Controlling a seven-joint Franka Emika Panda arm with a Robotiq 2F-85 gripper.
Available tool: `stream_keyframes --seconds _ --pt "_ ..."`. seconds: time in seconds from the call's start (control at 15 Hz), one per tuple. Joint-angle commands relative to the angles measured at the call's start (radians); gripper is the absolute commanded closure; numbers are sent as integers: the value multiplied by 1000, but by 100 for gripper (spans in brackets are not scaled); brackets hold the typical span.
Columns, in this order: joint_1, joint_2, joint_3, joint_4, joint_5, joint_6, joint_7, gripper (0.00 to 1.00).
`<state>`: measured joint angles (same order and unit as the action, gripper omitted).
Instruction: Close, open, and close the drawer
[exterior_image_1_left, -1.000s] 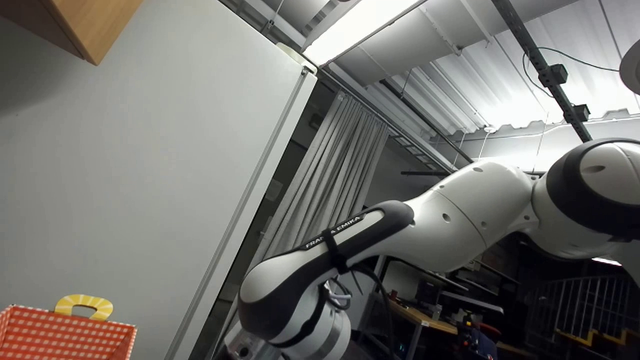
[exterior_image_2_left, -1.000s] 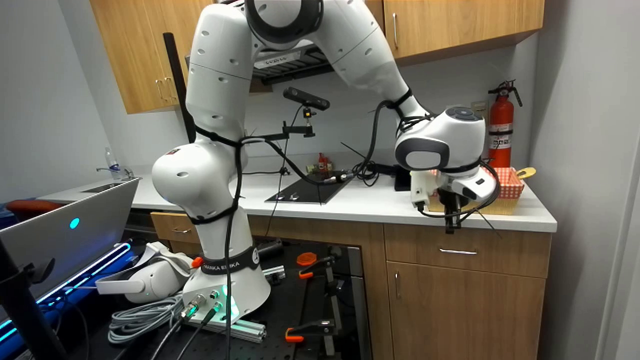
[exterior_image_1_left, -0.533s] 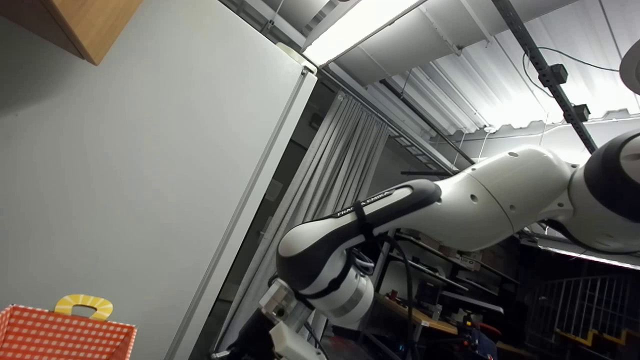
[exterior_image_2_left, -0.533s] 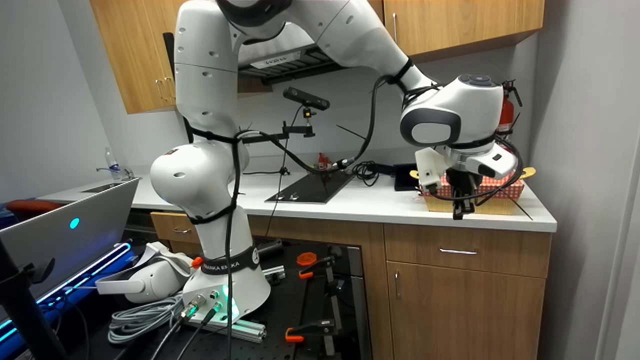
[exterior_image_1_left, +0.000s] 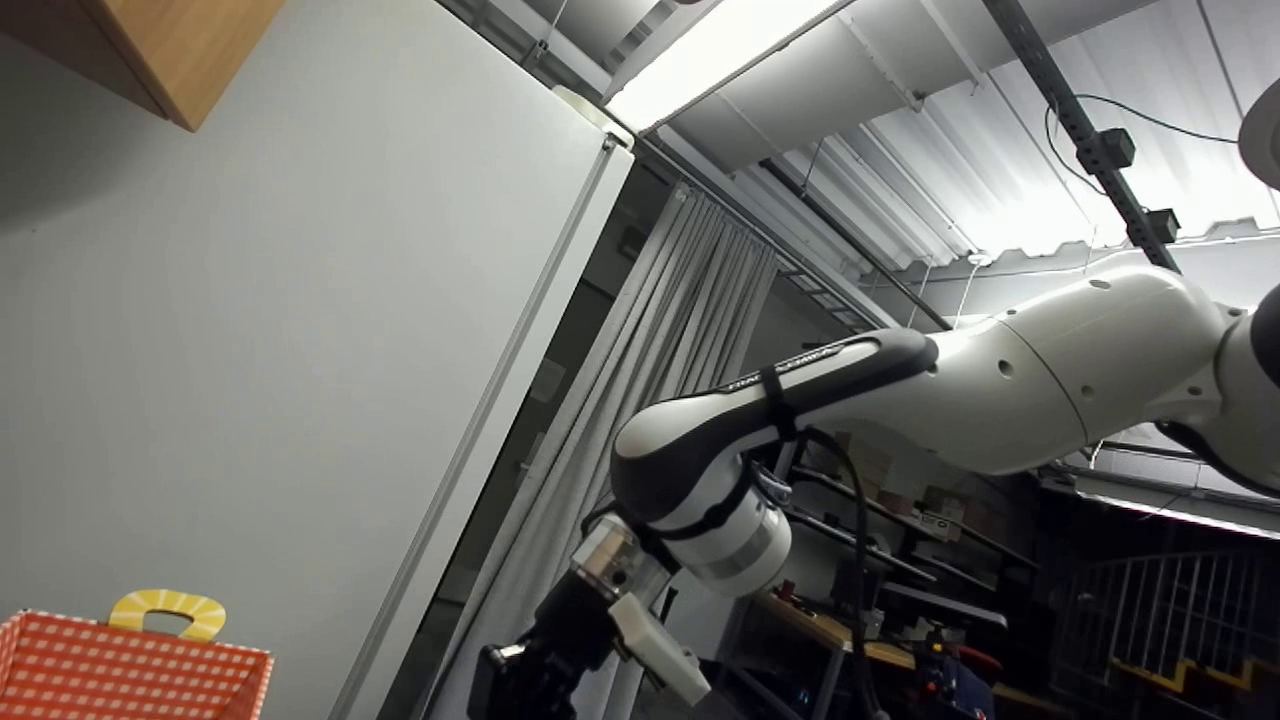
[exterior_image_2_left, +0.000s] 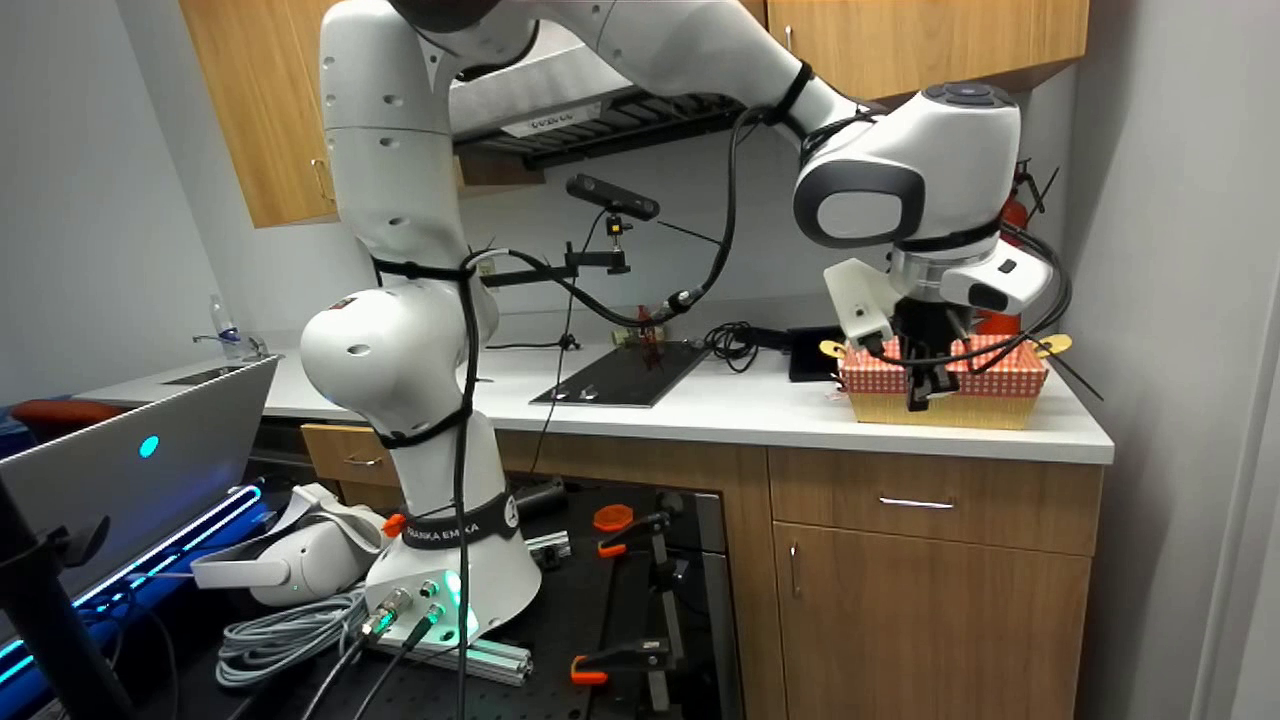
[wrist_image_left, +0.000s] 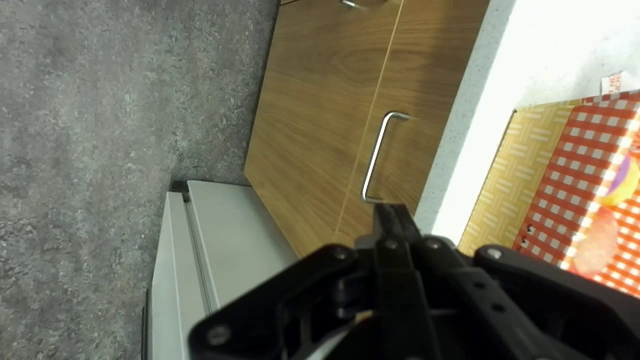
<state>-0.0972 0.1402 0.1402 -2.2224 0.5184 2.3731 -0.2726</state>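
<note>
The end effector (exterior_image_2_left: 917, 402), fingers (wrist_image_left: 386, 225) together, hangs higher than the closed drawer (exterior_image_2_left: 935, 525), apart from it.

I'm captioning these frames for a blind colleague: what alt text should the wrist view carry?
A closed wooden drawer with a metal handle lies beyond the robot's shut black gripper, which is not holding the handle. Above the drawer, a white countertop bears a red-checked basket; grey floor fills the left of this tilted picture.

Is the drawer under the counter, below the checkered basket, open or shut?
Shut: the drawer sits flush with the cupboard door below it in an exterior view, and the wrist view shows their fronts level.
</note>
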Motion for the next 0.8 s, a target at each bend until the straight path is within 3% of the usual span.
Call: stream_keyframes --seconds 0.0,0.6,0.67,0.73 --pt "12 -90 -40 -44 27 -60 -62 100" --pt "38 -205 -100 -88 6 -172 -101 100" --pt "41 -215 -106 -91 4 -183 -104 74" --pt "43 -224 -111 -94 3 -193 -108 73"
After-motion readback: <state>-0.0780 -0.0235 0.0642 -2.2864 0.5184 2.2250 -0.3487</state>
